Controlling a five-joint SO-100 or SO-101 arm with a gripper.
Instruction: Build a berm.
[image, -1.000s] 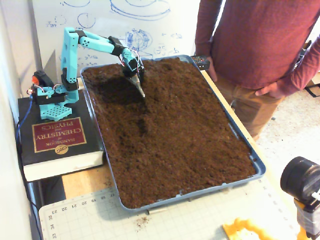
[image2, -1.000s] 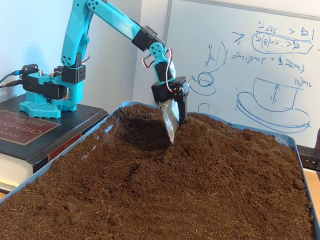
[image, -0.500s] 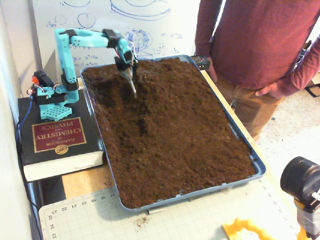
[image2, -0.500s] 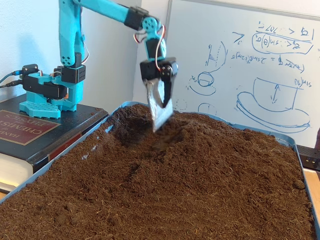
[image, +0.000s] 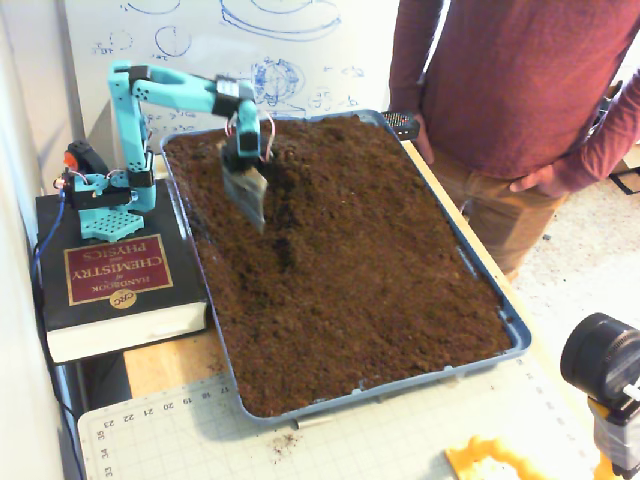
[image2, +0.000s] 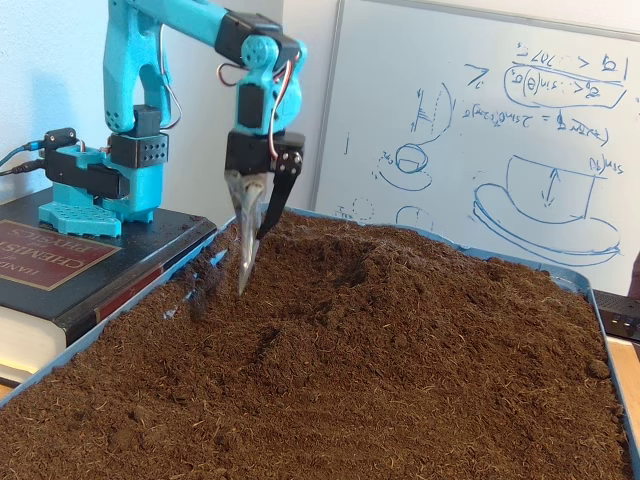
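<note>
While its tip points down at the soil, the gripper (image2: 250, 235) hangs over the left part of the tray in both fixed views, its dark finger and the metal scoop (image2: 244, 240) meeting in a narrow wedge; the scoop (image: 246, 195) serves as one finger, and the jaws look drawn together with nothing visibly held between them. In the low fixed view the scoop's point sits just above or barely at the soil surface (I cannot tell which). Above the gripper (image: 247, 200), the turquoise arm (image2: 215, 30) folds up and back to its base (image: 103, 200), which stands on a thick dark book (image: 115, 285) beside the tray.

The berm (image2: 400, 275) shows in the low fixed view as a rounded rise of loose dark brown soil just right of the scoop, sloping toward the near edge. From the higher fixed view, the berm (image: 300, 170) is harder to read, a slightly raised darker band right of the gripper, with a shadowed hollow below it. Soil fills the blue tray (image: 515, 335) almost to its rim.

A person in a dark red sweater (image: 510, 80) stands at the tray's far right side, and a whiteboard (image2: 480, 120) with blue sketches stands behind the tray.
</note>
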